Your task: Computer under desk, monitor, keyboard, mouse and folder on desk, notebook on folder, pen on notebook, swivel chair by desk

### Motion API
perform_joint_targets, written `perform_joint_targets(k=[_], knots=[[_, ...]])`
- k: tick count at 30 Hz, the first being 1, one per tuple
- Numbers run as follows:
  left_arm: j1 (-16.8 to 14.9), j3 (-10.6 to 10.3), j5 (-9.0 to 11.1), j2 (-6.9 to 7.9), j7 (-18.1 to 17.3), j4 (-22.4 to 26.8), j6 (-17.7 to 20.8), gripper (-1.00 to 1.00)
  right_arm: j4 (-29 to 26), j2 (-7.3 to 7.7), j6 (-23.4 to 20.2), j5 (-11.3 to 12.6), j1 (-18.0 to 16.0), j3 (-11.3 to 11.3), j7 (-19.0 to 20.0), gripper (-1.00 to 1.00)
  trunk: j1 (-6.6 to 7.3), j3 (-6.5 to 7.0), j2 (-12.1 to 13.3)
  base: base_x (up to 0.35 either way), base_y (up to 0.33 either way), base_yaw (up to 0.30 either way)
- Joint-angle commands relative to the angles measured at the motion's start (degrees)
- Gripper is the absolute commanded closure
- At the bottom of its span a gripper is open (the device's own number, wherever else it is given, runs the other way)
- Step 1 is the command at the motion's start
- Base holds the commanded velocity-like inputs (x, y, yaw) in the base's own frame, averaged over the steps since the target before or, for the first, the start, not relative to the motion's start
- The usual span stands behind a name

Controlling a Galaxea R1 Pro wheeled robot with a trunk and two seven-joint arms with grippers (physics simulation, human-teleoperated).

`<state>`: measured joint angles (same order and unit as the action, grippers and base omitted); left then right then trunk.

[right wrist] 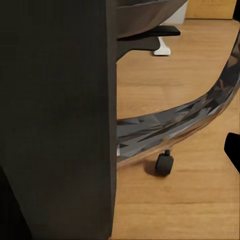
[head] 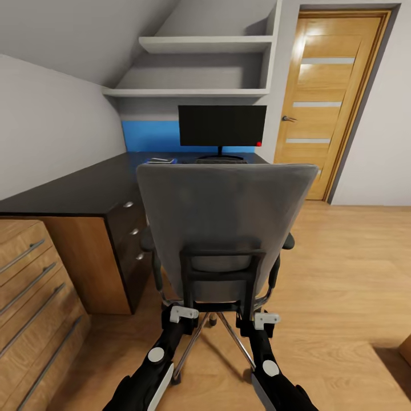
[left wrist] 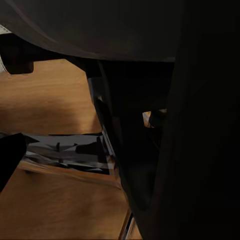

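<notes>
Grey swivel chair, black back frame, chrome legs, stands at the black bench, back to the camera. Monitor upright on the bench by the blue panel. Wood floor, door, shelves. Left pincer and right pincer sit at the chair's back frame; grip state can't be told. Items behind the chair's back are hidden.
</notes>
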<state>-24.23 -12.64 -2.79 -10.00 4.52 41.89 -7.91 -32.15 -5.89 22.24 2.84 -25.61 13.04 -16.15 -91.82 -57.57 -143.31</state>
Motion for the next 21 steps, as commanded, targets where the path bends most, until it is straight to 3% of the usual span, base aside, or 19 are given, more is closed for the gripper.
perform_joint_targets(k=[1, 21], knots=[[-0.03, -0.01, -0.21, 0.00, 0.49, -0.06, -0.17, -1.00, 0.07, 0.05, 0.35, 0.85, -0.06, 0.14, -0.63, -1.00, -0.01, -0.05, -0.01, 0.201, -0.035, 0.000], [0.01, -0.01, -0.18, 0.00, 0.57, -0.61, -0.17, -1.00, 0.07, 0.06, 0.35, 0.86, -0.06, 0.14, -0.63, -1.00, -0.01, -0.05, -0.01, 0.258, -0.004, 0.000]])
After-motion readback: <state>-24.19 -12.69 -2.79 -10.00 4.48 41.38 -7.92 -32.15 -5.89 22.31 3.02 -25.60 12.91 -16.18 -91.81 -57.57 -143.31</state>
